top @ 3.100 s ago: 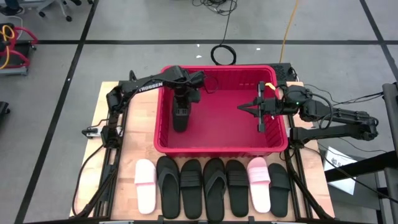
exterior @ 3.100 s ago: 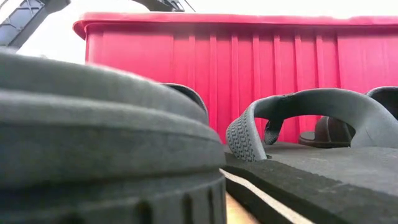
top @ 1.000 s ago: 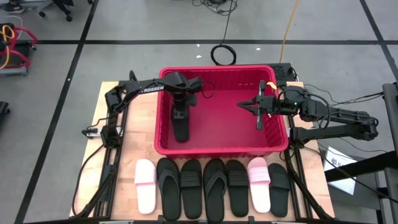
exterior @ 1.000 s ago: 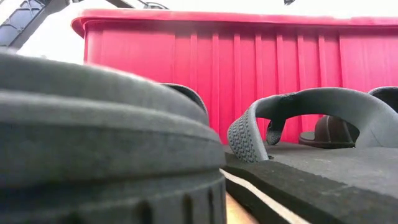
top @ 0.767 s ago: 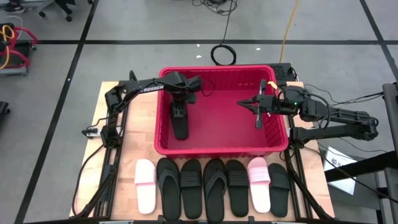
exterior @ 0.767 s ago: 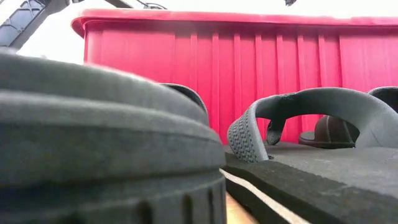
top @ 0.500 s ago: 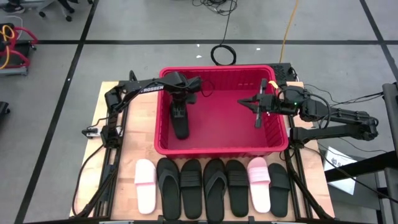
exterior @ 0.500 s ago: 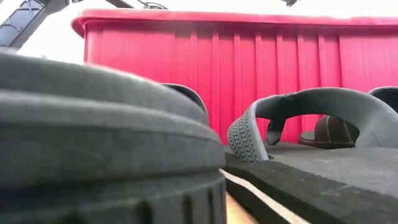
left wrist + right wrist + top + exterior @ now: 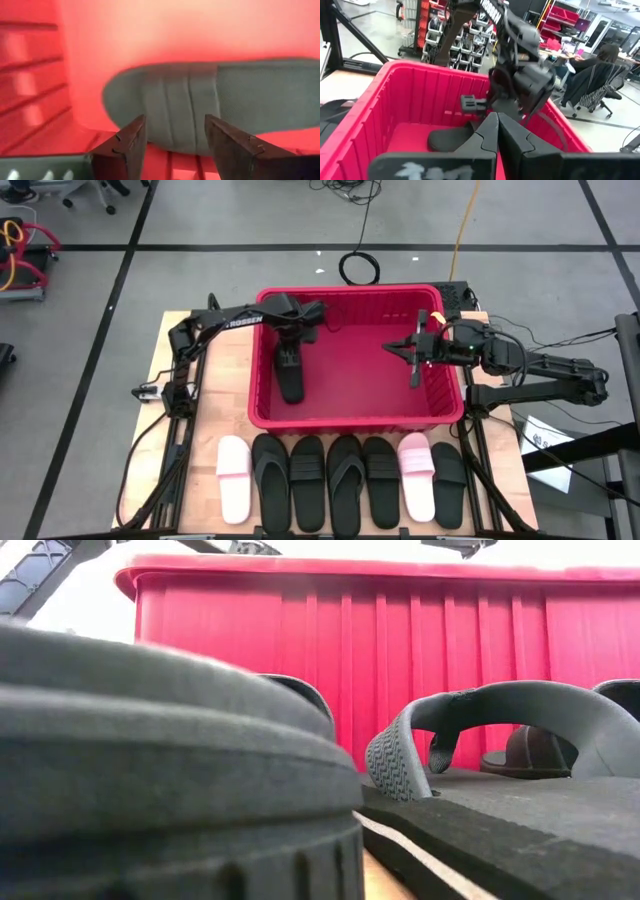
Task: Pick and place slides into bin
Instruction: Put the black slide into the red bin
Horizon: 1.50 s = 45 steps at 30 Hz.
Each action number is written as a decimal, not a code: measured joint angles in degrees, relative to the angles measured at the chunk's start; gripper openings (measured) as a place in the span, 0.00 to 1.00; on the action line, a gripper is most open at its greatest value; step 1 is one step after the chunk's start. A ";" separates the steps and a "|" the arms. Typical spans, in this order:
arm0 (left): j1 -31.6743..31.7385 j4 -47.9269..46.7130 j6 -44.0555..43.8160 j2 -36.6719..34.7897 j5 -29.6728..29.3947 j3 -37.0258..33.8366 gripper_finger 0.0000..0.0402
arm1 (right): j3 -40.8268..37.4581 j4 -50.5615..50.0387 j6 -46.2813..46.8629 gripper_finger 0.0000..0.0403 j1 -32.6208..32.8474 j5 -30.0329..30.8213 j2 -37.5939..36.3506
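High view: red bin (image 9: 355,420) sits mid-table. 1 black slide (image 9: 290,378) lies on the bin floor at its left side. Left gripper (image 9: 289,362) hangs directly over that slide, fingers spread, not holding it. Right gripper (image 9: 389,347) reaches in from the right wall, fingers pressed together, empty. 7 slides line the table edge in front of the bin: pink slide (image 9: 234,477) at far left, 4 black ones, a second pink slide (image 9: 416,471), then 1 more black.

Low view: bin wall (image 9: 420,660) fills the background; black slides (image 9: 520,780) close in front.

Left wrist view: both fingers (image 9: 125,145) apart, just above the black slide (image 9: 200,115) on the red floor.

Right wrist view: fingers (image 9: 487,135) closed together; left arm (image 9: 520,75) over the slide (image 9: 451,139) inside the bin.
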 joint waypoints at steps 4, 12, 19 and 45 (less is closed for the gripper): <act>-0.47 -3.14 -1.91 -0.02 -2.55 6.60 0.48 | 0.00 -1.38 0.00 0.00 0.00 -0.26 -0.60; -3.99 -7.59 -7.70 -1.76 -7.03 19.11 0.48 | 0.00 -10.66 0.98 0.00 1.58 -0.33 -7.59; -11.47 -6.43 -15.93 -10.90 -16.57 20.22 0.48 | 0.00 -15.40 3.04 0.00 6.60 -0.33 -11.77; -34.23 -7.44 -38.22 -21.57 -25.14 20.19 0.48 | 13.97 -40.28 35.23 0.00 36.87 -19.88 -6.48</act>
